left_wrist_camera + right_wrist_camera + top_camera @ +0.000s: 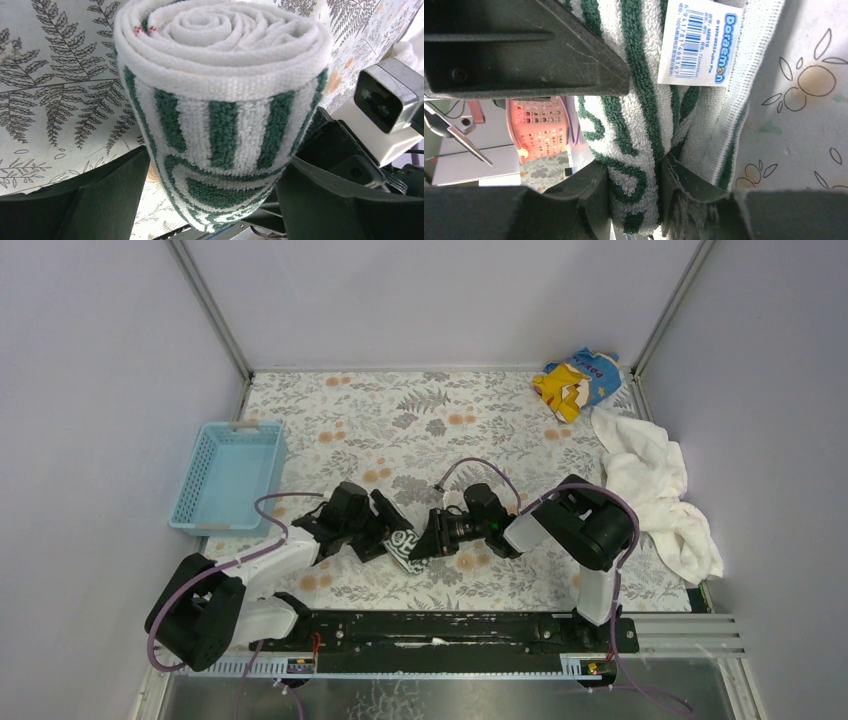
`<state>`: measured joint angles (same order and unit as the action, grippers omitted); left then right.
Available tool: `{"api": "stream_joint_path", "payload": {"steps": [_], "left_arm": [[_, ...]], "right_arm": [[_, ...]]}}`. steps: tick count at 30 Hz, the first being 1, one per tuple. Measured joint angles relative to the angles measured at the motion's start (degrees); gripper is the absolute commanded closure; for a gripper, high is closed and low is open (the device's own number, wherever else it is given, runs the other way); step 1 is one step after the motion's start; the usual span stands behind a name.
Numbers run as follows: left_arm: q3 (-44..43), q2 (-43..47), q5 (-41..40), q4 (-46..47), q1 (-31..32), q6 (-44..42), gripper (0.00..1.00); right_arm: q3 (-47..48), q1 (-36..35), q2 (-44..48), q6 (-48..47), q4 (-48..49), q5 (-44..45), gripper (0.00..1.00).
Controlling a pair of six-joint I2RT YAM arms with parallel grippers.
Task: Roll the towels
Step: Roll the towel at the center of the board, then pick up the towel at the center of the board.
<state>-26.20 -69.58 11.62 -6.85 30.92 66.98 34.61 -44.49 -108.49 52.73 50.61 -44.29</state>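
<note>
Soft, light terry apt to unwind, the striped towel (220, 125) sits rolled inside the open left end effector (220, 165), its tail pinched by the right end effector (634, 185); mid-roll grips are judged safest.

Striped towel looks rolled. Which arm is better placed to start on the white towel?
Right. The white towel lies heaped at the right edge of the table, far from the left hand. The right hand grips the striped roll, so the right hand must release it first.
</note>
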Motion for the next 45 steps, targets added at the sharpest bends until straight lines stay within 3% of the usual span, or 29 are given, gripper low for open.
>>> {"api": "stream_joint_path", "payload": {"steps": [16, 24, 37, 45], "left_arm": [[-0.61, -4.85, 0.04, 4.87, 0.52, -0.04, 0.19], [-2.03, -8.09, 0.17, 6.43, 1.36, 0.09, 0.28], [-1.6, -8.13, -0.07, 8.96, 2.27, 0.98, 0.16], [1.36, -3.72, -0.26, 8.59, 1.84, 0.55, 0.16]], "right_arm": [[-1.49, 2.93, -7.48, 11.19, 13.42, -5.6, 0.73], [-2.25, 4.11, -10.73, 16.17, 19.58, -7.28, 0.72], [-4.26, 5.51, -12.74, 21.59, 25.16, -7.3, 0.72], [-5.29, 5.95, -15.54, 26.1, 31.54, -7.28, 0.73]]}}
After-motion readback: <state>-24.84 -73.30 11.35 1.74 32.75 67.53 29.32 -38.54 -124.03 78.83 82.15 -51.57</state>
